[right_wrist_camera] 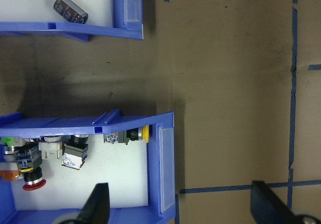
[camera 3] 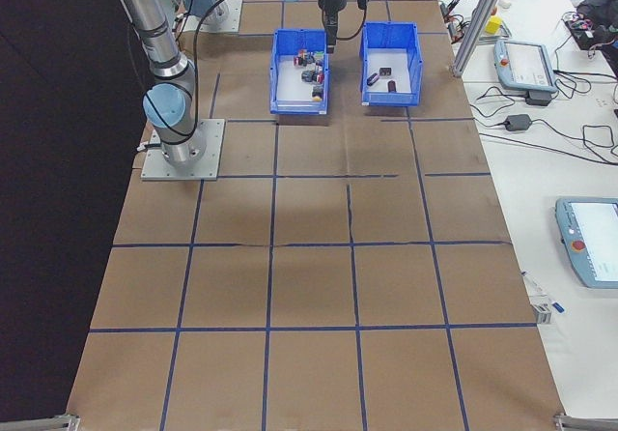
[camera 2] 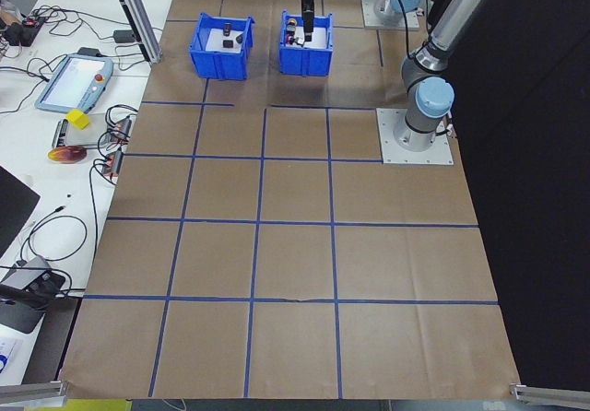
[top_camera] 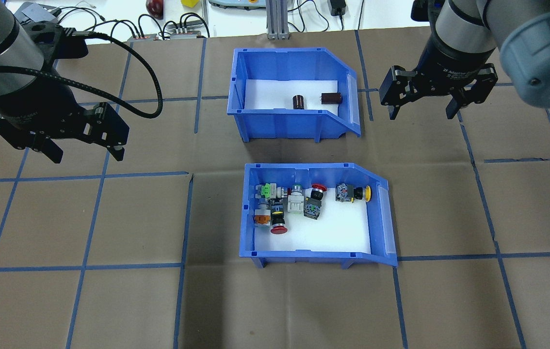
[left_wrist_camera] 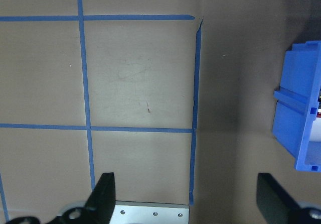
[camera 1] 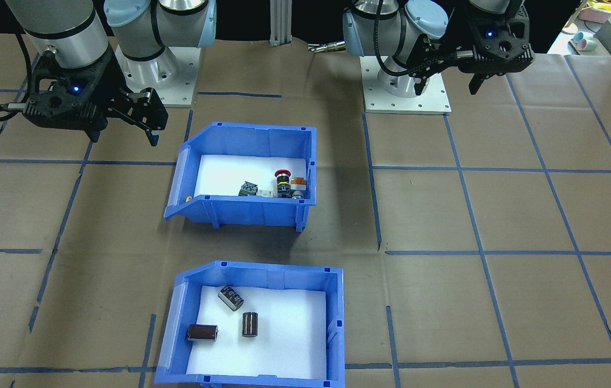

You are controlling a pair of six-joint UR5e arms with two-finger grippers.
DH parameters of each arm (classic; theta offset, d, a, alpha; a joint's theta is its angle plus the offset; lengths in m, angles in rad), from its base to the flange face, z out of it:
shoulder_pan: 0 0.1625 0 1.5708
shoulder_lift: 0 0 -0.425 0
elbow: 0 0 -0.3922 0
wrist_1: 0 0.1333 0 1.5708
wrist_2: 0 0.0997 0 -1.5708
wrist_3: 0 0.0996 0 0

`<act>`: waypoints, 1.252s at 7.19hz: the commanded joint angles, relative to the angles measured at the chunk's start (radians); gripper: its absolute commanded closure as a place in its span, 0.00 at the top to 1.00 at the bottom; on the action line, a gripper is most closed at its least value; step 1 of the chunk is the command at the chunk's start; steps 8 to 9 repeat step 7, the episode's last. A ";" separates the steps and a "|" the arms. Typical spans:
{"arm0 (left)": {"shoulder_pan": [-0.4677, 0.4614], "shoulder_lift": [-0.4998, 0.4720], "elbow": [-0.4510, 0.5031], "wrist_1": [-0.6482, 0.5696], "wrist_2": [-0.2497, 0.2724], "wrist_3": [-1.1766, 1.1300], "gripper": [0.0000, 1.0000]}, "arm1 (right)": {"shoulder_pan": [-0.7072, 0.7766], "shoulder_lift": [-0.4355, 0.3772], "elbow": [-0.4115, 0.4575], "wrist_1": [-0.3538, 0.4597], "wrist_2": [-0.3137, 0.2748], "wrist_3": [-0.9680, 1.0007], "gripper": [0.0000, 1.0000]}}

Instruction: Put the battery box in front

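**Two blue bins in line, both grippers hanging free**

The battery box (camera 1: 256, 323) — a blue open-top plastic bin with a sloped lip and a white floor — sits on the brown paper-covered table (camera 1: 499, 215) on the far side from the robot's bases. Three dark cylindrical cells (camera 1: 230, 298) lie loose on its floor, apart from one another. The second blue plastic bin (top_camera: 315, 214), holding colourful push-button switches (top_camera: 294, 201), stands between the battery box and the robot, with a strip of bare table between the two bins. Both bins point their sloped lips toward the robot's right.

The left gripper (top_camera: 83, 154) hangs above the table well off to the left of the switch bin, its black fingers spread wide and holding nothing. The right gripper (top_camera: 420, 114) hangs just beyond the switch bin's sloped lip — also spread wide and empty; its wrist camera looks down on the lip ends of both bins.
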 commanded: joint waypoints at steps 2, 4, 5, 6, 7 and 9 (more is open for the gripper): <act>0.000 0.001 0.000 0.000 0.006 0.000 0.99 | -0.026 0.005 -0.006 0.007 -0.009 0.014 1.00; 0.000 0.001 -0.002 0.000 0.008 0.002 0.99 | -0.025 0.005 -0.007 0.007 -0.011 0.015 1.00; 0.000 0.001 -0.002 0.000 0.008 0.002 0.99 | -0.025 0.003 -0.007 0.007 -0.011 0.014 1.00; 0.000 0.001 -0.002 0.000 0.008 0.002 0.99 | -0.025 0.003 -0.007 0.009 -0.011 0.015 1.00; 0.000 0.001 -0.002 0.000 0.009 0.002 0.99 | -0.025 0.002 -0.007 0.009 -0.011 0.014 1.00; 0.000 0.001 -0.002 0.000 0.009 0.002 0.99 | -0.025 0.002 -0.007 0.009 -0.011 0.014 1.00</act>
